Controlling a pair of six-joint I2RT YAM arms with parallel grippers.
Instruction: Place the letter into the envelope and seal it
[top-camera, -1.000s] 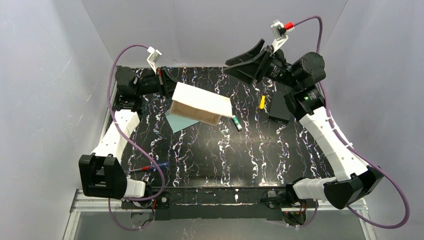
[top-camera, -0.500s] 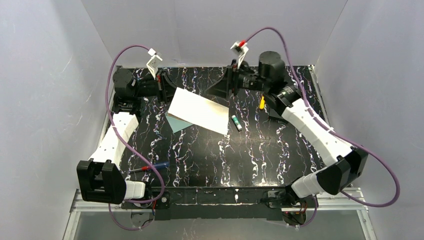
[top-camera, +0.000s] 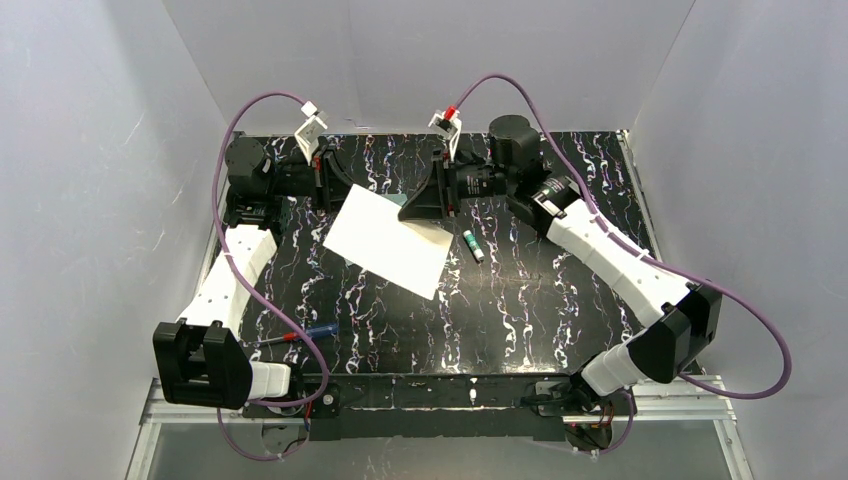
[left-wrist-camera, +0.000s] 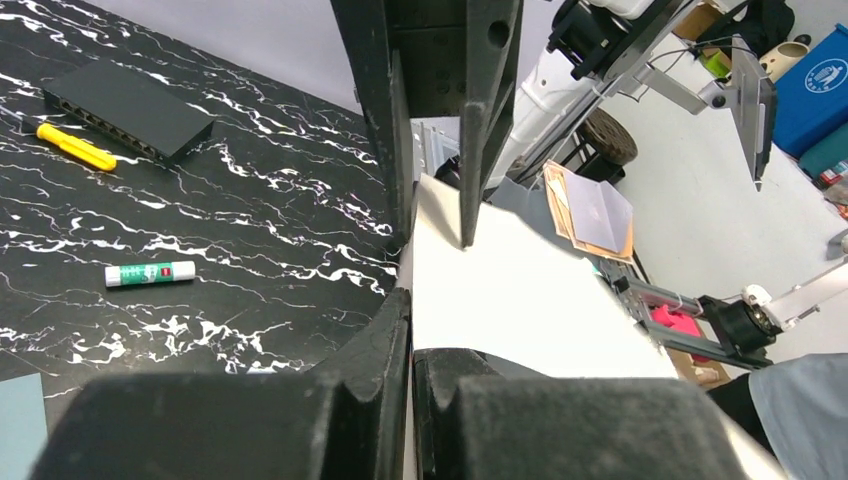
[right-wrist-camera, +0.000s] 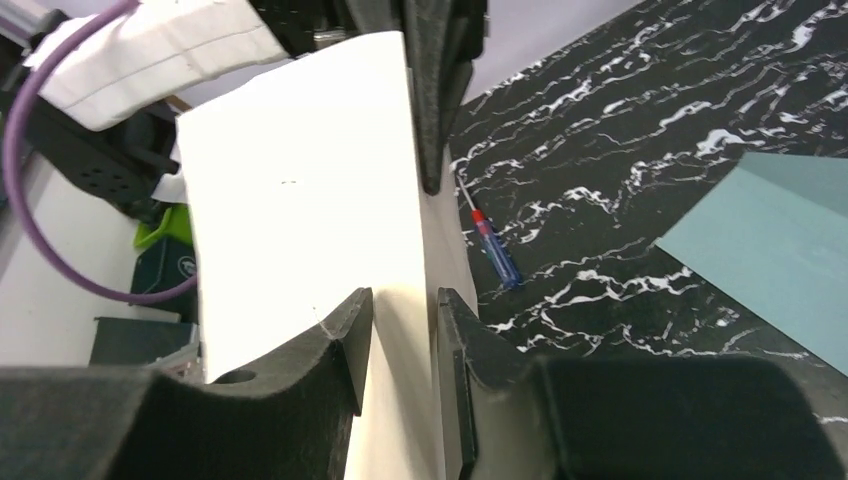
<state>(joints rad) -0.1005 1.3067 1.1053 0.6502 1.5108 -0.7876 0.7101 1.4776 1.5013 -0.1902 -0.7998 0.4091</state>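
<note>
The letter (top-camera: 385, 240) shows its blank white back and is held off the table, tilted. My left gripper (top-camera: 345, 188) is shut on its far left corner; the pinch shows in the left wrist view (left-wrist-camera: 412, 330). My right gripper (top-camera: 418, 205) is at the letter's far right edge, its jaws slightly apart with the sheet's edge (right-wrist-camera: 300, 200) between them (right-wrist-camera: 405, 300). The pale teal envelope (right-wrist-camera: 770, 240) lies flat on the table under the letter. In the top view only a sliver of it (top-camera: 395, 200) shows. Its flap and seal are hidden.
A glue stick (top-camera: 473, 246) lies just right of the letter. A yellow marker (left-wrist-camera: 75, 147) and a black block (left-wrist-camera: 130, 110) lie at the far right under my right arm. A red and blue pen (top-camera: 305, 335) lies at the near left.
My right arm has swung down and left from the air until its jaws straddle the letter's far edge. The letter has turned flatter and now covers almost all of the envelope.
</note>
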